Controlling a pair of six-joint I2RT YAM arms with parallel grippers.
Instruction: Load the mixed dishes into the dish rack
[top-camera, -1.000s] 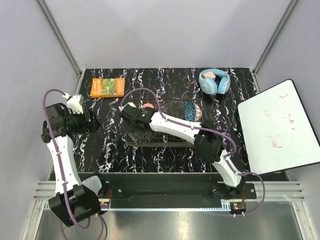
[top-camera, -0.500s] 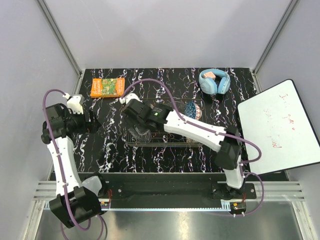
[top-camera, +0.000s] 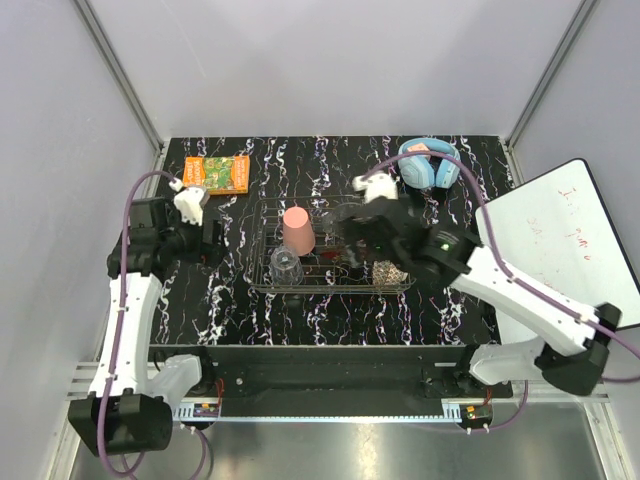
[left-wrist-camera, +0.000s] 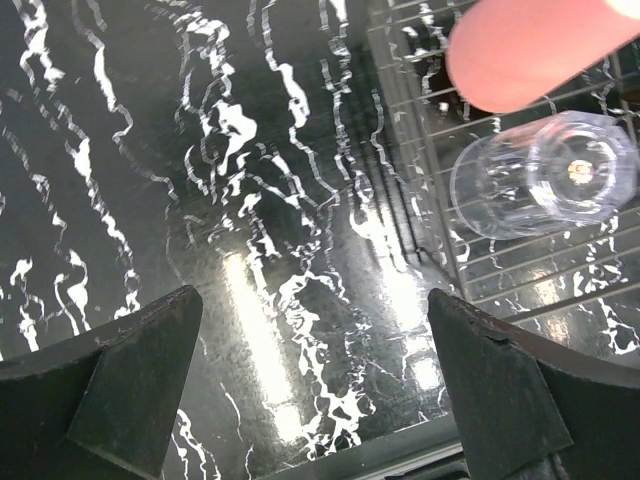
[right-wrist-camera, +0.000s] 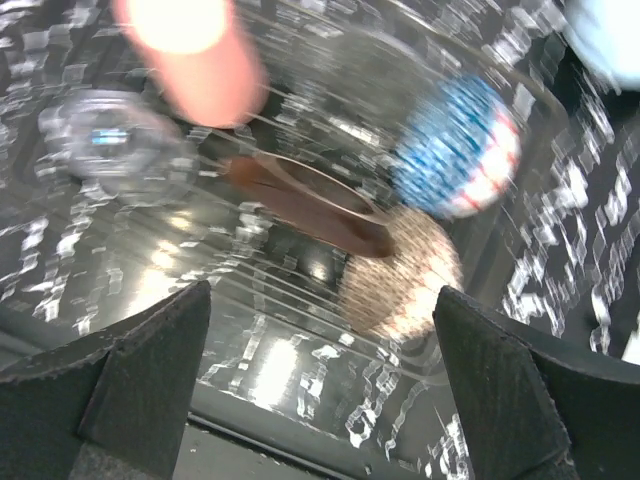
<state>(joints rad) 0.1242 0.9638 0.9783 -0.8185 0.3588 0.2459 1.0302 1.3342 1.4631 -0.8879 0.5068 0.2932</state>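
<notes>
The dish rack sat in the middle of the black marbled table, with dishes standing inside it. The salmon-pink cup stood mouth down in the rack's far left part. Just near of it was the clear stemless glass, seen end-on from above. In the right wrist view, the glossy red plate showed as a thin dark red edge, standing upright on the wires right of the cup and glass. The blue patterned bowl was tipped on its side farther right, and the beige patterned bowl was just near of it. The right gripper hovered above the rack's right half, released, its fingers wide apart with nothing between them. The left gripper hung over bare table just left of the rack's near left corner. It was also released and empty. The orange-green book lay at the far left of the table. The light blue headphones lay at the far right, just beyond the rack's far right corner.
</notes>
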